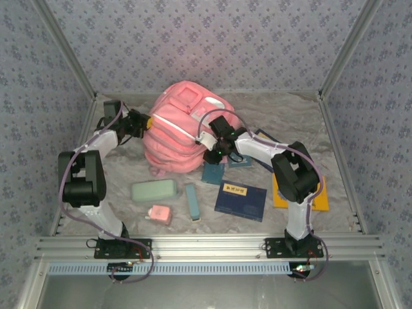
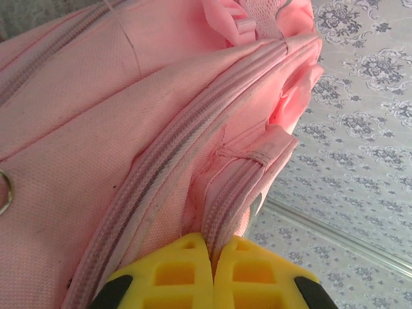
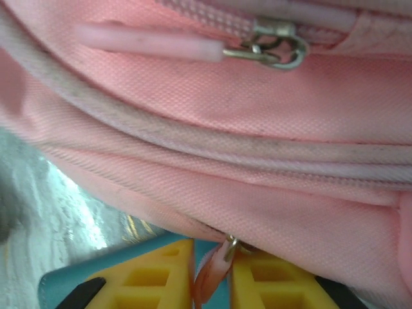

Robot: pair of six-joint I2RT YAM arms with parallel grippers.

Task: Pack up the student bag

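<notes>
The student bag (image 1: 183,122) sits on the counter (image 1: 129,170) between the two claws. It lies to the right of the left claw (image 1: 143,122) and to the left of and beyond the right claw (image 1: 214,153), and both touch its sides. The left claw is clamped shut on a fold of the bag's pink fabric beside a zipper track (image 2: 161,174), which runs away from its tips, up and rightward in its wrist view. The right claw has a pink zipper pull (image 3: 214,261) between its fingers (image 3: 154,277), jaws narrowly apart; whether they pinch it I cannot tell. The bag's seams cross side to side just above that claw, so I judge any pull must follow them while the left claw anchors. The top view gives the layout: a teal book (image 1: 212,172) just nearside of the right claw, a dark blue book (image 1: 241,199) further nearside, a green case (image 1: 154,190) nearside of the left. The pull itself is too small to make out from above
</notes>
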